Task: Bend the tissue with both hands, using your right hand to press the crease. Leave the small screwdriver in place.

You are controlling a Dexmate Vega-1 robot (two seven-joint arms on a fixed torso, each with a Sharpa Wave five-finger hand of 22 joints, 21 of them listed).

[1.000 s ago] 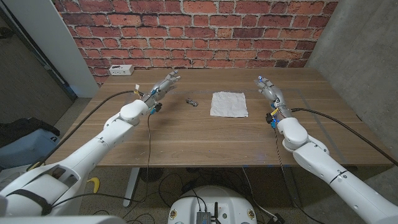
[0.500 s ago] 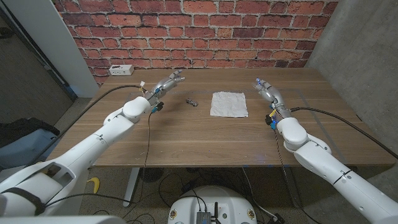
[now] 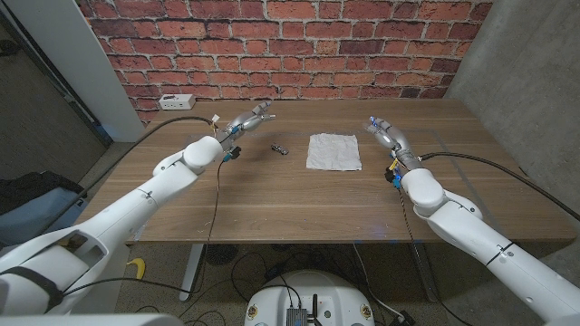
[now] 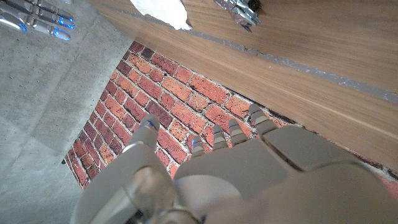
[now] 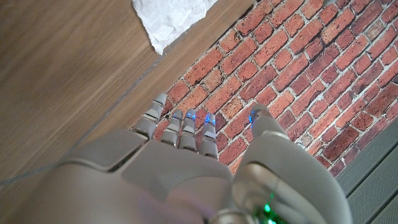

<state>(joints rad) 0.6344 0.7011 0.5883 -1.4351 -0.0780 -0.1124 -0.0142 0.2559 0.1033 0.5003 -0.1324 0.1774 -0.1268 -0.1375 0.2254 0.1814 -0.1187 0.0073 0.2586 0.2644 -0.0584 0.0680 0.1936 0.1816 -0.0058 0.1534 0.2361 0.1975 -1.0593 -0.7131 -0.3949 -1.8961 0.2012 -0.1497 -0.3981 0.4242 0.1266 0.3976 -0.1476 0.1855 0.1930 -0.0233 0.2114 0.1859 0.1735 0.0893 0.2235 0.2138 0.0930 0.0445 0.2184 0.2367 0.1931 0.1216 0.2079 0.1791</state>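
The tissue (image 3: 333, 151) lies flat and unfolded on the desk (image 3: 272, 199), roughly mid-width and toward the far side. The small screwdriver (image 3: 281, 148) lies just to its left, apart from it and near the tissue's left edge.

Left robot hand (image 3: 248, 119): raised above the desk beyond the screwdriver, fingers extended and apart, holding nothing. Right robot hand (image 3: 385, 133): to the right of the tissue, fingers straight and apart, holding nothing. The right wrist view confirms spread fingers (image 5: 186, 127) with a corner of the tissue (image 5: 168, 18) ahead of them.

Step in hand, as judged: approach. Neither hand touches the tissue yet.

Recommended procedure:
1. Bring the left robot hand to the tissue's left edge from above, not by sweeping across the desk; the screwdriver sits in the direct path and would slide easily.
2. Bring the right robot hand to the right edge.
3. Pinch only the thin sheet, lift one side and lay it over the other.
4. Hold the fold down with the left hand and run the right fingers along the fold line.

Caution: tissue is light and limp; it is likely to drag or bunch under sideways pressure.
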